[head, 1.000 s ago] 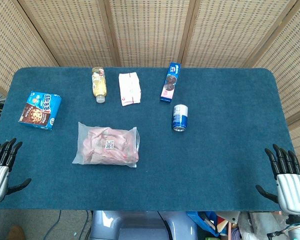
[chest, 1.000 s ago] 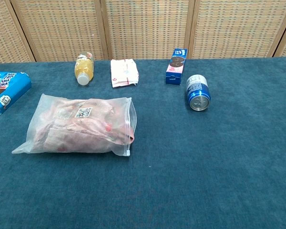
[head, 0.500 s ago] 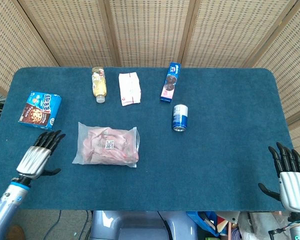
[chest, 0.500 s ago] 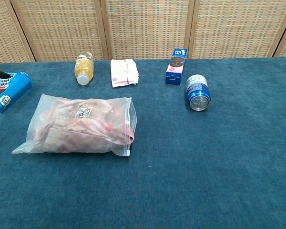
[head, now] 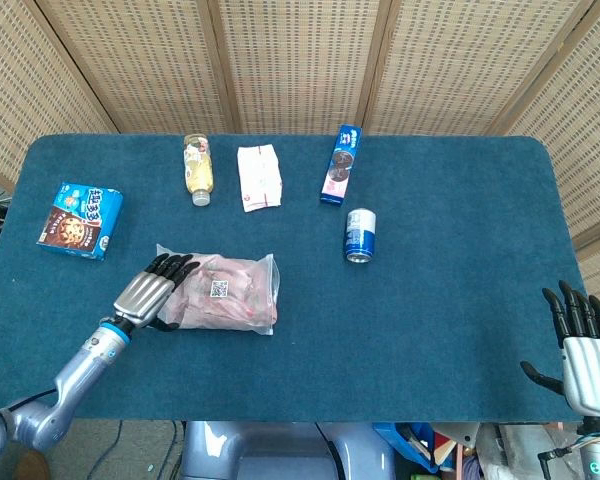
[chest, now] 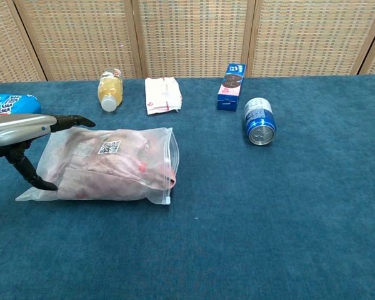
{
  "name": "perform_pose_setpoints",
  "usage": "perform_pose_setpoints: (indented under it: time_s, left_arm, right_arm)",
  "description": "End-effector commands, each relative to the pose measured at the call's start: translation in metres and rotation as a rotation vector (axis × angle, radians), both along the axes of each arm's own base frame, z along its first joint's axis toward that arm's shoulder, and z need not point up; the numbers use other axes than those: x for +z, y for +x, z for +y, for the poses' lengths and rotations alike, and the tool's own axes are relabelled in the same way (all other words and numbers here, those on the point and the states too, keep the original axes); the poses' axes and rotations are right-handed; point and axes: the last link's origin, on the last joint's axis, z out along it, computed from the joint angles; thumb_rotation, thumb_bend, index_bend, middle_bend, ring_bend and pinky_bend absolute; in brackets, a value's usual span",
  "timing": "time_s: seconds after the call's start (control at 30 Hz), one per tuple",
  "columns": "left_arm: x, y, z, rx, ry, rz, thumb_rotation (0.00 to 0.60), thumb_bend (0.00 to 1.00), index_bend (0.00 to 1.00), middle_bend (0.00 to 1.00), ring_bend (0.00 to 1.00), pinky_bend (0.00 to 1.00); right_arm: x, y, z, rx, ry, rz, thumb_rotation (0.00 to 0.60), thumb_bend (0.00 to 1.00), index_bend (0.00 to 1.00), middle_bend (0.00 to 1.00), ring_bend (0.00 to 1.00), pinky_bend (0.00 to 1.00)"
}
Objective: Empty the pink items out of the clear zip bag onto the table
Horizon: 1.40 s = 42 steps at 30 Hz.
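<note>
Head view: clear zip bag (head: 218,292) of pink items (chest: 109,164) lies flat, left of centre. Left hand (head: 152,290) spread wide at its sealed end, holding nothing. Best to grip that end firmly, zip pointing away.

In the chest view the silver-and-black left hand (chest: 22,128) is getting chopped off by the left edge, and it's covering most of the blue snack box (chest: 9,101) behind it. The silver-and-black right hand (head: 583,348) is running off the head view's bottom right corner. The white code label (head: 219,289) on the clear zip bag of pink items (head: 220,293) is staying too small to read.
</note>
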Motion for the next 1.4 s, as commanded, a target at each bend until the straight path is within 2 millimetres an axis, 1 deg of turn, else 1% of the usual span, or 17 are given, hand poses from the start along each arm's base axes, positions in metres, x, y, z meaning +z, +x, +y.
perform_pose_setpoints:
  time_s: [0.03, 0.2, 0.27, 0.33, 0.4, 0.43, 0.5, 0.53, 0.67, 0.73, 0.8, 0.9, 1.03, 1.27, 1.4]
  left_arm:
    - [-0.010, 0.007, 0.009, 0.007, -0.021, 0.006, 0.600, 0.15, 0.00, 0.00, 0.00, 0.00]
    - [-0.022, 0.014, 0.018, 0.011, -0.058, 0.023, 0.600, 0.15, 0.00, 0.00, 0.00, 0.00]
    - [-0.026, 0.017, 0.022, 0.020, -0.075, 0.022, 0.600, 0.15, 0.00, 0.00, 0.00, 0.01]
    - [-0.029, 0.021, 0.025, 0.021, -0.082, 0.023, 0.600, 0.15, 0.00, 0.00, 0.00, 0.08]
    - [-0.031, 0.024, 0.028, 0.024, -0.088, 0.012, 0.600, 0.15, 0.00, 0.04, 0.06, 0.22]
    - [-0.032, 0.026, 0.029, 0.027, -0.090, 0.005, 0.600, 0.15, 0.00, 0.07, 0.10, 0.27]
    - [-0.034, 0.027, 0.030, 0.033, -0.102, 0.002, 0.600, 0.15, 0.02, 0.12, 0.15, 0.32]
    - [-0.035, 0.027, 0.031, 0.037, -0.111, 0.003, 0.600, 0.15, 0.04, 0.14, 0.17, 0.34]
    - [-0.038, 0.028, 0.032, 0.051, -0.134, 0.001, 0.600, 0.24, 0.24, 0.29, 0.30, 0.46]
    - [-0.040, 0.028, 0.033, 0.057, -0.139, -0.006, 0.600, 0.32, 0.37, 0.38, 0.38, 0.53]
    - [-0.042, 0.030, 0.034, 0.065, -0.136, -0.028, 0.600, 0.39, 0.45, 0.42, 0.42, 0.56]
    - [-0.042, 0.033, 0.036, 0.066, -0.117, -0.064, 0.600, 0.49, 0.51, 0.46, 0.45, 0.59]
    - [-0.036, 0.037, 0.039, 0.032, -0.073, -0.099, 0.600, 0.56, 0.55, 0.50, 0.48, 0.62]
    - [-0.021, 0.047, 0.041, -0.047, -0.007, -0.198, 0.600, 0.57, 0.56, 0.50, 0.49, 0.62]
    - [-0.009, 0.059, 0.047, -0.125, 0.026, -0.236, 0.600, 0.57, 0.57, 0.51, 0.49, 0.62]
  right_arm:
    - [0.000, -0.001, -0.001, -0.004, 0.001, 0.001, 0.600, 0.00, 0.00, 0.00, 0.00, 0.00]
    - [0.000, -0.002, -0.002, -0.010, 0.002, 0.001, 0.600, 0.00, 0.00, 0.00, 0.00, 0.00]
    - [-0.001, -0.002, -0.003, -0.012, 0.003, 0.002, 0.600, 0.00, 0.00, 0.00, 0.00, 0.00]
    - [-0.001, -0.002, -0.003, -0.014, 0.003, 0.002, 0.600, 0.00, 0.00, 0.00, 0.00, 0.00]
    - [0.000, -0.002, -0.004, -0.016, 0.002, 0.001, 0.600, 0.00, 0.00, 0.00, 0.00, 0.00]
    - [0.000, -0.003, -0.004, -0.018, 0.002, 0.001, 0.600, 0.00, 0.00, 0.00, 0.00, 0.00]
    - [-0.001, -0.003, -0.005, -0.021, 0.004, 0.002, 0.600, 0.00, 0.00, 0.00, 0.00, 0.00]
    - [-0.001, -0.004, -0.005, -0.022, 0.004, 0.002, 0.600, 0.00, 0.00, 0.00, 0.00, 0.00]
    - [-0.001, -0.004, -0.007, -0.027, 0.007, 0.004, 0.600, 0.00, 0.00, 0.00, 0.00, 0.00]
    - [-0.002, -0.005, -0.007, -0.030, 0.008, 0.004, 0.600, 0.00, 0.00, 0.00, 0.00, 0.00]
    - [-0.002, -0.005, -0.008, -0.031, 0.009, 0.004, 0.600, 0.00, 0.00, 0.00, 0.00, 0.00]
    - [-0.002, -0.005, -0.008, -0.032, 0.012, 0.006, 0.600, 0.00, 0.00, 0.00, 0.00, 0.00]
    - [-0.003, -0.006, -0.008, -0.034, 0.018, 0.007, 0.600, 0.00, 0.00, 0.00, 0.00, 0.00]
    - [-0.007, -0.005, -0.009, -0.030, 0.040, 0.006, 0.600, 0.00, 0.00, 0.00, 0.00, 0.00]
    - [-0.011, -0.004, -0.013, -0.024, 0.079, -0.035, 0.600, 0.00, 0.00, 0.00, 0.00, 0.00]
